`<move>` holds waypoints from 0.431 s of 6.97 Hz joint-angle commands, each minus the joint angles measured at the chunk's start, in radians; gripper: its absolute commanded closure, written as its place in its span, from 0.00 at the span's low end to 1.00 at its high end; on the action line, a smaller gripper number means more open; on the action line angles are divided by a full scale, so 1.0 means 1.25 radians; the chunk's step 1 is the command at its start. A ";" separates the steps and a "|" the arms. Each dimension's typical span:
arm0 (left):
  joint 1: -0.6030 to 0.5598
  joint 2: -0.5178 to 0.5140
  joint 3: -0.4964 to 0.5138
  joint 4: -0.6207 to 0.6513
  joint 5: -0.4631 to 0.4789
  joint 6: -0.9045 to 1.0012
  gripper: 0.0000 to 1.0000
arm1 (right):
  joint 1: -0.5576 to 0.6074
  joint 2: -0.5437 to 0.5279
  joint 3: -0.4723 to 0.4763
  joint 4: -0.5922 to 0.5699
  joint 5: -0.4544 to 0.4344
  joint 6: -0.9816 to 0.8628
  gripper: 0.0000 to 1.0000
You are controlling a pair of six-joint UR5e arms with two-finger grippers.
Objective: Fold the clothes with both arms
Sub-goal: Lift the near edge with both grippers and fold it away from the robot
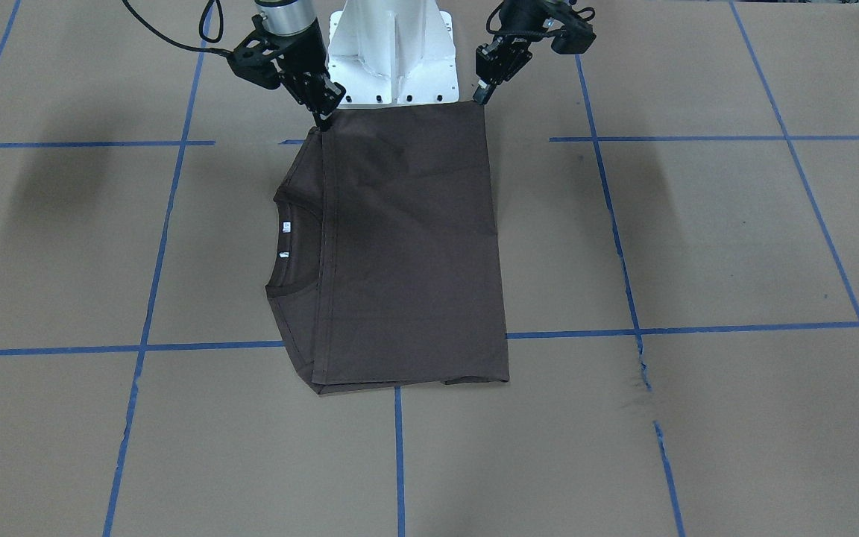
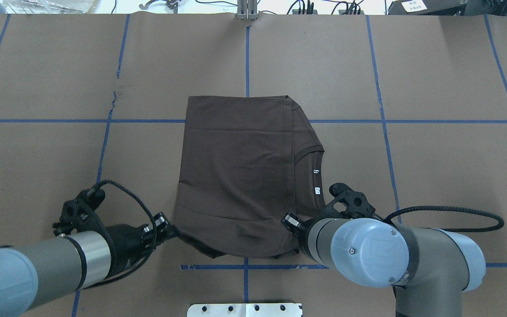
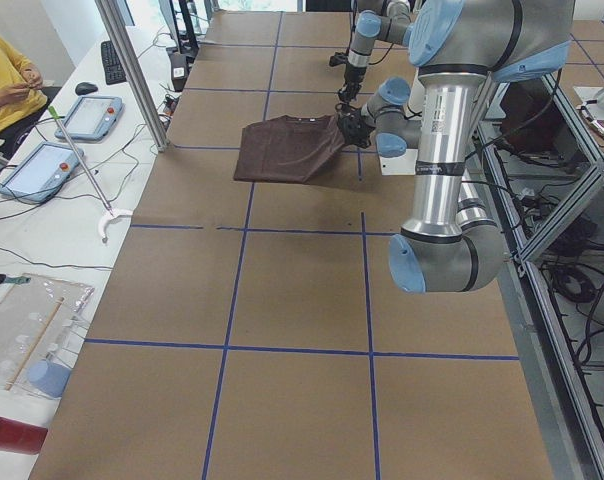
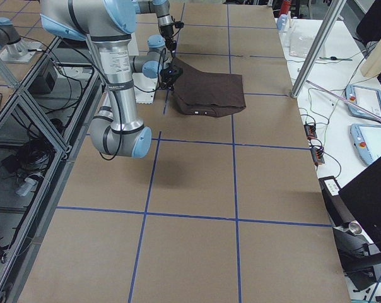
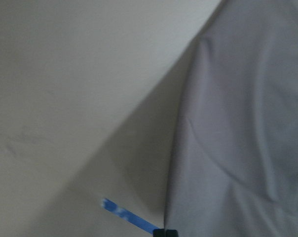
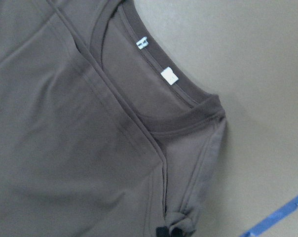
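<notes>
The dark brown T-shirt [image 1: 407, 246] lies folded on the brown table, with its collar and white neck labels [image 1: 285, 226] towards my right arm's side. Its edge nearest the robot is lifted a little. My left gripper [image 1: 483, 95] is shut on that edge's corner on my left; it also shows in the overhead view [image 2: 170, 231]. My right gripper [image 1: 323, 119] is shut on the bunched corner by the collar, which shows in the right wrist view [image 6: 178, 228]. In the overhead view the right wrist hides the right fingertips.
The white pedestal base [image 1: 392, 52] stands just behind the two grippers. Blue tape lines [image 1: 400, 447] mark a grid on the table. On the operators' side are a metal pole [image 3: 132, 70], tablets [image 3: 87, 115] and a seated person in yellow [image 3: 7, 85].
</notes>
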 commanded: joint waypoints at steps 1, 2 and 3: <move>-0.154 -0.162 0.145 0.011 -0.044 0.067 1.00 | 0.131 0.048 -0.029 -0.006 0.040 -0.039 1.00; -0.178 -0.185 0.181 0.011 -0.045 0.105 1.00 | 0.191 0.106 -0.096 -0.006 0.067 -0.083 1.00; -0.216 -0.189 0.185 0.011 -0.046 0.158 1.00 | 0.231 0.156 -0.173 0.002 0.075 -0.098 1.00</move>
